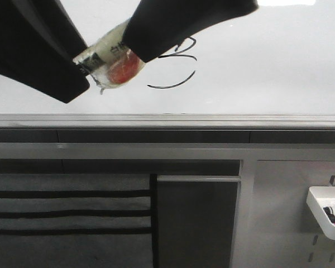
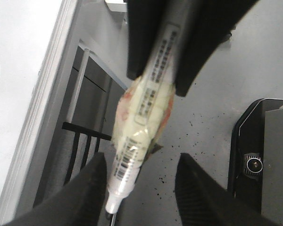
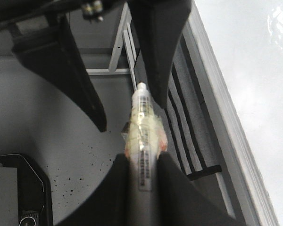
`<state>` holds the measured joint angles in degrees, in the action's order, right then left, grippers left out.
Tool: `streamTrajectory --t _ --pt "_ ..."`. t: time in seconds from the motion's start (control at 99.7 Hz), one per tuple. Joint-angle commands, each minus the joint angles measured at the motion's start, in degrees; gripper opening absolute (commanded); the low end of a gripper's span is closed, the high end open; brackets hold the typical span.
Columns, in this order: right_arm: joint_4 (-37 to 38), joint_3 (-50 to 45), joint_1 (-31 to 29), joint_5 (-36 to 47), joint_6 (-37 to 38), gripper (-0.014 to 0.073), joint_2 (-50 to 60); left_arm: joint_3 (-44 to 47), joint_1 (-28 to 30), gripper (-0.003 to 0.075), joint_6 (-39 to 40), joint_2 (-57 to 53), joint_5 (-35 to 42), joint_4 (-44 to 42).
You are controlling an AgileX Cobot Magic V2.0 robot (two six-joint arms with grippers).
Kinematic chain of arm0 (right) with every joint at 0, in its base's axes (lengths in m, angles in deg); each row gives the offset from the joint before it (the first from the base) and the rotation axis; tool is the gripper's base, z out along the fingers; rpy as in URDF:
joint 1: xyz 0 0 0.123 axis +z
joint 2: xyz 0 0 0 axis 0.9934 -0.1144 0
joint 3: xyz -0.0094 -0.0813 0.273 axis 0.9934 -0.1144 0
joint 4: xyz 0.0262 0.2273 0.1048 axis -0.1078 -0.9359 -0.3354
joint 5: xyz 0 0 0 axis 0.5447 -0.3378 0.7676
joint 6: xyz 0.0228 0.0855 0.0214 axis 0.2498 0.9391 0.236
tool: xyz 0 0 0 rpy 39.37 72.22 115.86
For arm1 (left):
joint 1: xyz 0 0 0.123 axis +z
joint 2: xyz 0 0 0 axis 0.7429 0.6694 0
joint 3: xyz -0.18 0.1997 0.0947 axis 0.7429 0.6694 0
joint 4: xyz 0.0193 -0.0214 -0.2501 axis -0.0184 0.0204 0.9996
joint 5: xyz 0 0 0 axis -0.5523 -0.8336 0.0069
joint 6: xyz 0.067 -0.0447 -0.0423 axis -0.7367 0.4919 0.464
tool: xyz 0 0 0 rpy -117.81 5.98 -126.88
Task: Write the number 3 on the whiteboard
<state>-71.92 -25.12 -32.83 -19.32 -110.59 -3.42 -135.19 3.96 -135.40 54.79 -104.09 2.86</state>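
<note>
The whiteboard (image 1: 279, 61) fills the upper front view, and the number 3 (image 1: 178, 64) is drawn on it just right of the marker, its lower curve detached. The marker (image 1: 109, 58) lies between both arms, long axis running from one to the other. The right gripper (image 3: 142, 176) clamps its barrel; the left gripper (image 2: 141, 188) stands wide around the tip end, not gripping.

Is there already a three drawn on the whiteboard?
Yes, the front view shows the number 3 in thin black strokes on the whiteboard, its lower curve separate from the upper part.
</note>
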Motion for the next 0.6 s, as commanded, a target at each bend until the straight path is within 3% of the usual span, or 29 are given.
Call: streamTrajectory --t 0.0,0.251,0.592 --pt "-0.74 1.44 0.06 3.67 -0.49 -0.0060 1.17 -2.09 -0.41 0.0316 -0.12 -0.12 2.77 1.43" --pt "-0.74 1.44 0.06 3.45 -0.49 -0.0060 1.17 -2.43 -0.41 0.0304 -0.75 0.77 3.35 1.43" --pt "-0.74 1.44 0.06 3.45 -0.49 -0.0060 1.17 -2.43 -0.41 0.0069 -1.20 0.87 3.35 1.43"
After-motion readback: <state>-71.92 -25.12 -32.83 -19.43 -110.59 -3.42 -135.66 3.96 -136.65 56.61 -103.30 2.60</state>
